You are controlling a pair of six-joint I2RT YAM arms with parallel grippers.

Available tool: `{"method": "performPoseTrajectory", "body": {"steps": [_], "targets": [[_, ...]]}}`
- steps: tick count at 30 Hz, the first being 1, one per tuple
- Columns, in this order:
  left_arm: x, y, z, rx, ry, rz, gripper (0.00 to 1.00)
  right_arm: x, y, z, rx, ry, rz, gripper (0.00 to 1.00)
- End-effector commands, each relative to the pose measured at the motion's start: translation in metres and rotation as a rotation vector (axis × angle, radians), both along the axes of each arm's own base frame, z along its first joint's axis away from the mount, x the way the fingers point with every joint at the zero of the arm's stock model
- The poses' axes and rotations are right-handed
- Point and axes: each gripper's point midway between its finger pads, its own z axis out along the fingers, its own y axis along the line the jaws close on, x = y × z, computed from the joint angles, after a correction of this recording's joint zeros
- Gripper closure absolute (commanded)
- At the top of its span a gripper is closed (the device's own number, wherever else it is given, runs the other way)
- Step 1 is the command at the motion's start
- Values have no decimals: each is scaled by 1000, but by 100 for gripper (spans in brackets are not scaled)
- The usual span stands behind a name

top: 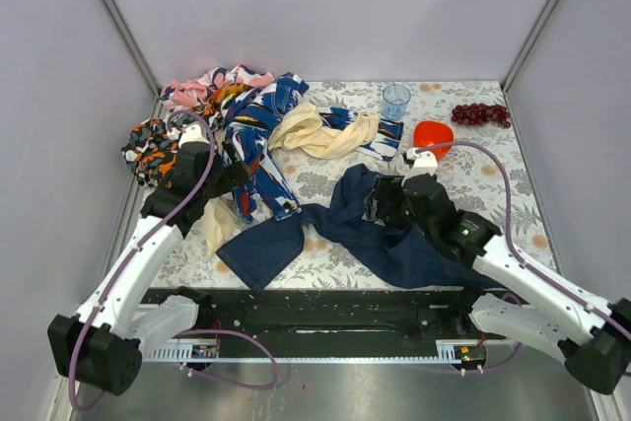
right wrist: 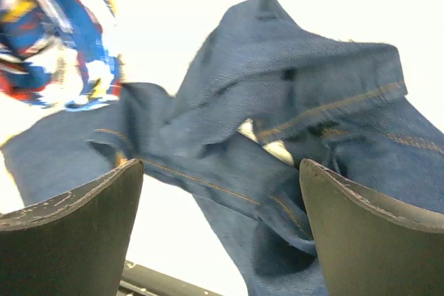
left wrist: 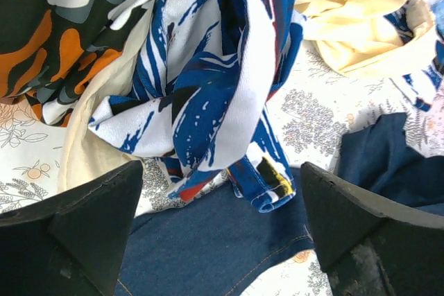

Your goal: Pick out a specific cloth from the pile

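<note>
While both arms reach out over it, the table (top: 493, 184) shows a pale flower print between the things it carries. Largest of these is the cloth (top: 394, 244) (left wrist: 208, 247) (right wrist: 291, 102), plain dark navy with tan seams, which lies across the near middle of the table, flat at its left end and rumpled under the right arm. The pile (top: 246, 135) fills the far left corner. It is made up of a blue-and-white printed cloth (top: 258, 145) (left wrist: 222, 88) whose near end touches the navy cloth, a camouflage cloth (top: 148, 145) (left wrist: 48, 32) at the left edge, a cream cloth (top: 320, 135) (left wrist: 354, 25) toward the middle, and pink pieces at the back. The left pincer (top: 237, 173) (left wrist: 220, 171) stands spread wide above the printed cloth, pinching nothing. The right pincer (top: 380, 202) (right wrist: 220, 168) is likewise spread wide over the rumpled navy folds, with no fabric between its fingers. At the far right lie a red bowl (top: 433, 134), a bunch of grapes (top: 480, 113) and a clear blue cup (top: 395, 101).
</note>
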Motion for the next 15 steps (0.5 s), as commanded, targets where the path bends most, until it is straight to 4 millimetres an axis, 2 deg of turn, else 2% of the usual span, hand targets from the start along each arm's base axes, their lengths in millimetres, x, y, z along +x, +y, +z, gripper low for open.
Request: {"method": "performPoseTrajectory", "body": {"steps": [1,3,6,8,11,15], "targets": [[-2,-1,15,-34,-71,11,1,-11,31,61,149,-172,230,1],[-3,-2,16,-41,-72,3,1,-29,55,72,227,-187,399,1],[-5,-10,16,-62,-69,-41,1,-42,76,67,252,-148,536,0],[-5,-14,16,-72,-74,-55,1,-43,89,60,251,-125,584,1],[-6,-14,17,-70,-76,-55,1,-35,110,32,203,-54,614,0],[-8,-15,13,-69,-71,-63,1,-21,135,8,177,-1,609,1]]}}
